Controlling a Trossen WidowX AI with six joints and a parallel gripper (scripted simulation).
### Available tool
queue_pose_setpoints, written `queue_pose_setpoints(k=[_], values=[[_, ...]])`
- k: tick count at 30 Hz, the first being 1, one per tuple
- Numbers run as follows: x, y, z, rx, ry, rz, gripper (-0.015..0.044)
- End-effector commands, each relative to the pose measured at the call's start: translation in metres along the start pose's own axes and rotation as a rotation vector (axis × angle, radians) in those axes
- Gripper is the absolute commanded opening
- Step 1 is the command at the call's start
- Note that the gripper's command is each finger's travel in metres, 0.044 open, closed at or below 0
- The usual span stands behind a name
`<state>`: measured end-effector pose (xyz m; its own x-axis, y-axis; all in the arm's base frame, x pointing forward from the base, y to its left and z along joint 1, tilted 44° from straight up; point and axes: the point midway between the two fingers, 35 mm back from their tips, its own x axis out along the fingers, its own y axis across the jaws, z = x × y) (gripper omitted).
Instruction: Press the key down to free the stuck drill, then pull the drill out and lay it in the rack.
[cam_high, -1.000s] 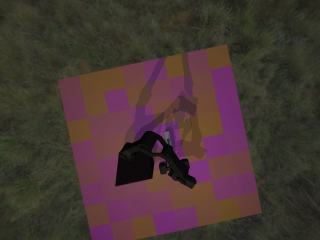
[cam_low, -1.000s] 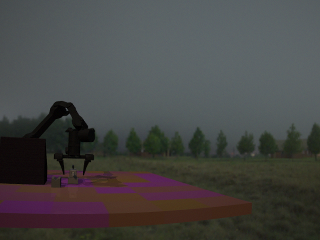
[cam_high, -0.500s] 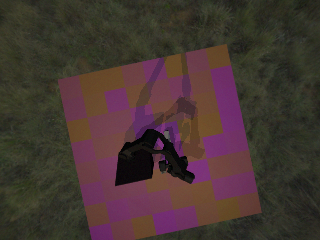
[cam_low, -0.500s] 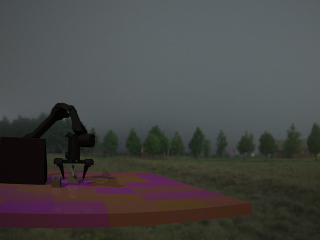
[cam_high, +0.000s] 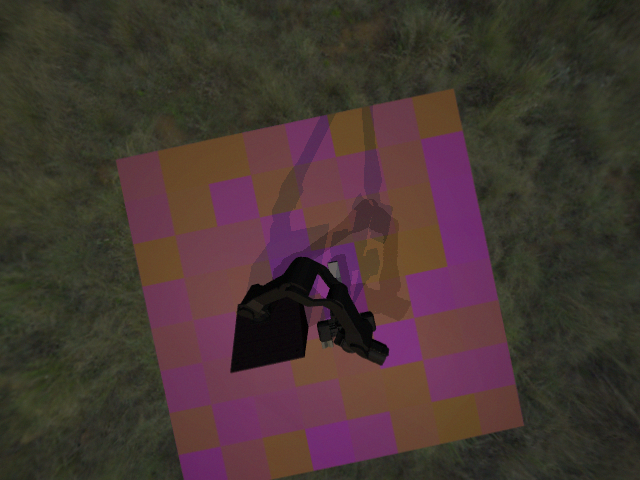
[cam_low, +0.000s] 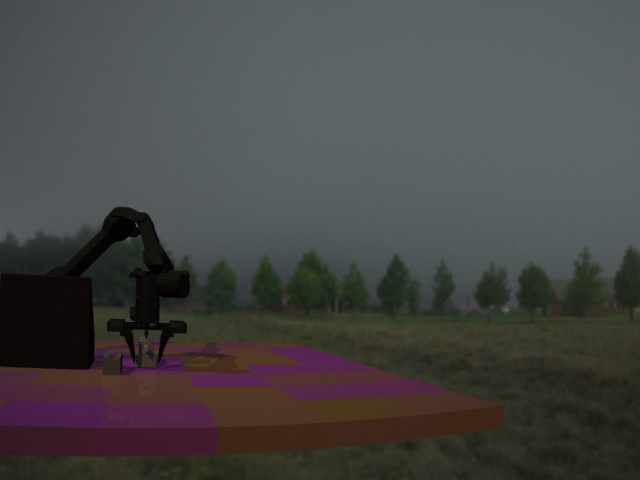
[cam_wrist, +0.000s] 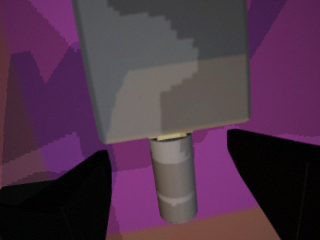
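Note:
The drill, a grey cylinder with lighter bands, sticks out of the near face of a grey block in the wrist view. A thin yellowish collar shows where it meets the block. My gripper points down, its fingers partly open on either side of the drill, with a gap on both sides. Nothing is held. The rack, a small grey block with a V notch, stands to the left of the gripper in the exterior view. I cannot make out the key.
A large dark box stands at the arm's base, left of the gripper. The table is a patchwork of purple, pink and orange squares with grass beyond its edges. Arm shadows fall across it.

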<state>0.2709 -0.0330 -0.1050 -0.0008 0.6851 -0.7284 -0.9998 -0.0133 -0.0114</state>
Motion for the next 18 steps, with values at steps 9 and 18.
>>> queue_pose_setpoints(k=[9,18], values=[[-0.0001,-0.0001,0.0001,-0.001,0.0,0.0,0.0026],[-0.0002,0.0006,-0.0044,0.005,-0.004,0.002,0.0]])
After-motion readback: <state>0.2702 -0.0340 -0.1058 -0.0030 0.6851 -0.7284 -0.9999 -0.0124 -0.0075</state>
